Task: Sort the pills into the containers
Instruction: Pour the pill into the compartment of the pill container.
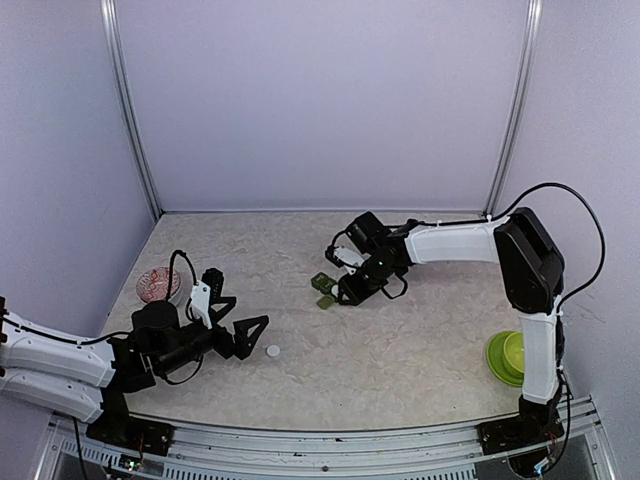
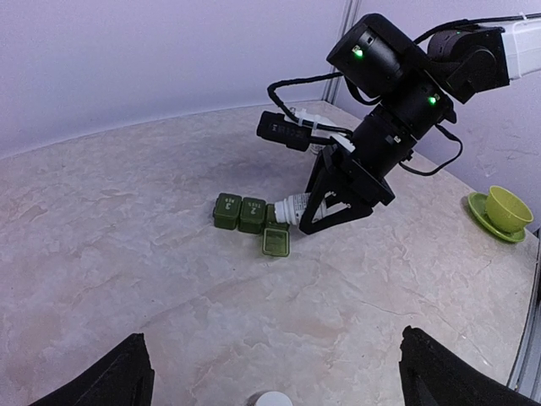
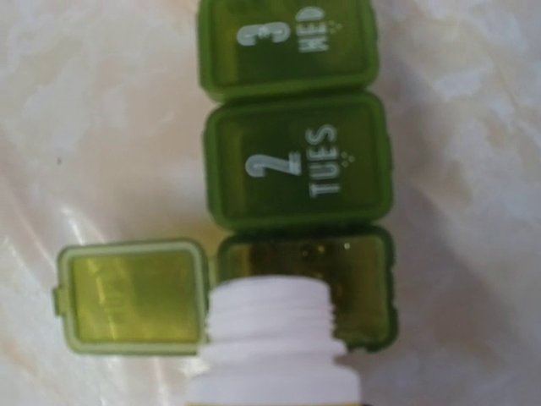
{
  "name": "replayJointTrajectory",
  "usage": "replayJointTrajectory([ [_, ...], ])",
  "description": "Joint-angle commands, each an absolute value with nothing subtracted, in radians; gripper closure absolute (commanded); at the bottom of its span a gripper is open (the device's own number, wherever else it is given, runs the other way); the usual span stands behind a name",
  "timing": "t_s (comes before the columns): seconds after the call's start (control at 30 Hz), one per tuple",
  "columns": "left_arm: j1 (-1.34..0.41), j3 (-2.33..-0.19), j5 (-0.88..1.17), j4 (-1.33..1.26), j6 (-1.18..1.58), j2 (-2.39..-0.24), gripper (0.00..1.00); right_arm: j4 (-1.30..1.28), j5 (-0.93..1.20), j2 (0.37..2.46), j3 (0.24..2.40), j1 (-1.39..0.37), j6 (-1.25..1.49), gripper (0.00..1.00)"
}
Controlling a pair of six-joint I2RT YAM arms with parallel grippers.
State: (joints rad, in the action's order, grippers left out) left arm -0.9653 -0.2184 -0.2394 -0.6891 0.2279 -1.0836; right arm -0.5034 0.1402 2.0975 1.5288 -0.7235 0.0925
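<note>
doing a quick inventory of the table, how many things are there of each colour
green: 3 (pill organizer, cup, saucer)
white: 2 (bottle, cap)
pink: 1 (dish)
total: 6

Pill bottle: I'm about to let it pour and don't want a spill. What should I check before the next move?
1. Bottle uncapped: ok.
2. Its mouth lined up with the open compartment: ok.
3. Lid swung out to the side: ok.
4. Tuesday compartment closed: ok.
5. Right fingers shut on the bottle: ok.
6. What the open compartment holds: cannot tell.
</note>
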Motion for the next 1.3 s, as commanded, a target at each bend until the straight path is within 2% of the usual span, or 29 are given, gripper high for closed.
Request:
replayJointTrajectory([
  [0.0,-0.957,-0.207,-0.227,-0.725,0.233,-1.083,0.01,-0.46,0.143,2.076,1.498,-0.715,0.084,0.87],
  [1.27,-0.956,-0.207,-0.225,-0.724,0.232,-1.082,0.01,-0.265,0.112,1.942,1.337,-0.716,0.098,0.88],
])
